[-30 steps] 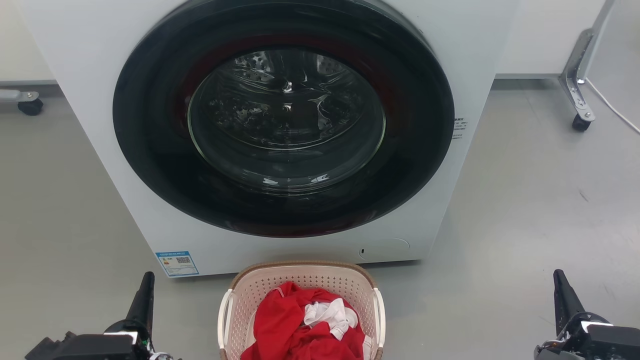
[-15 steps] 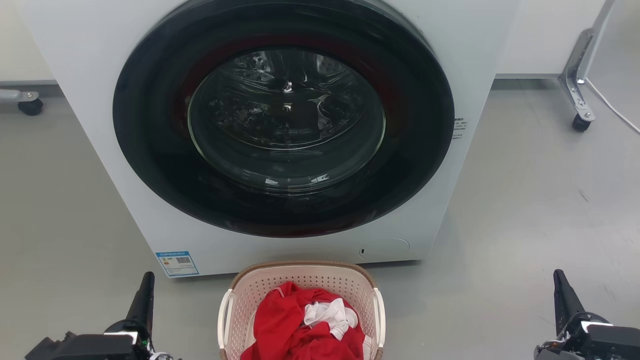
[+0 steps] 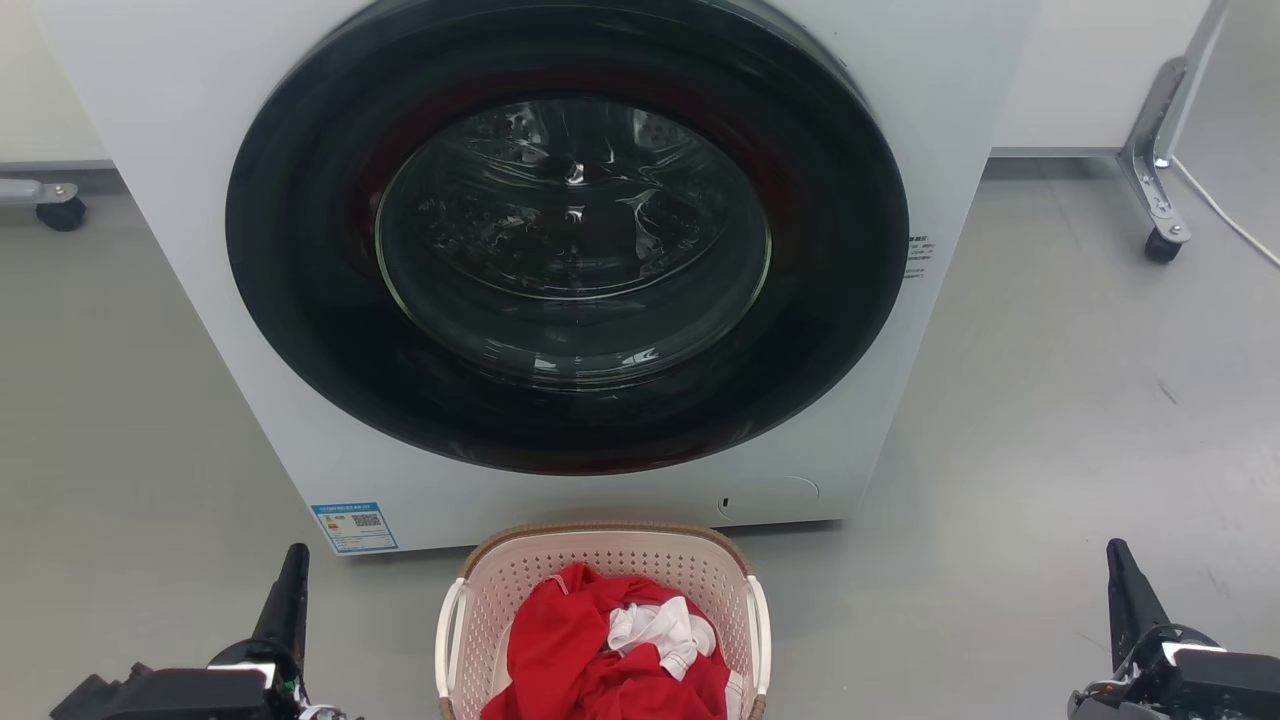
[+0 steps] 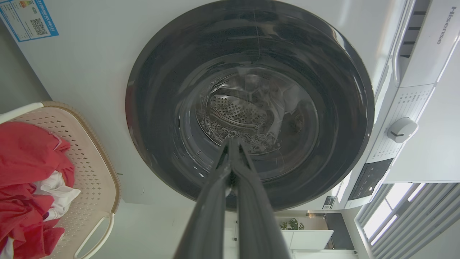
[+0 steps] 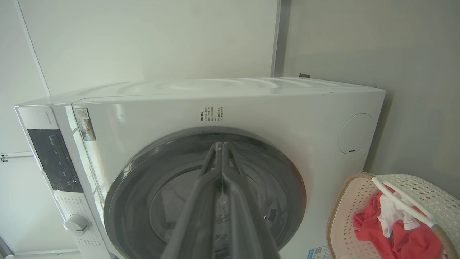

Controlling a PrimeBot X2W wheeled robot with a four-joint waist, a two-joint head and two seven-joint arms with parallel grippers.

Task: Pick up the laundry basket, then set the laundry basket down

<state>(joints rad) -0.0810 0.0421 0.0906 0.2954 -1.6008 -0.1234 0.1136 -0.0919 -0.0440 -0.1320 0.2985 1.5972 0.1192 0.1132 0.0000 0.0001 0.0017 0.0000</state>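
Observation:
The cream-pink perforated laundry basket with a brown woven-look rim and white side handles stands on the floor just in front of the washing machine, at the bottom centre of the head view. Red and white clothes fill it. It also shows at the left edge of the left wrist view and the lower right of the right wrist view. My left gripper is low at the left, well clear of the basket, fingers shut with nothing between them. My right gripper is far off to the right, also shut and empty.
The white front-loading washing machine with its big dark round door stands close behind the basket. A castor sits far left and a metal leg with a wheel far right. Grey floor lies on both sides.

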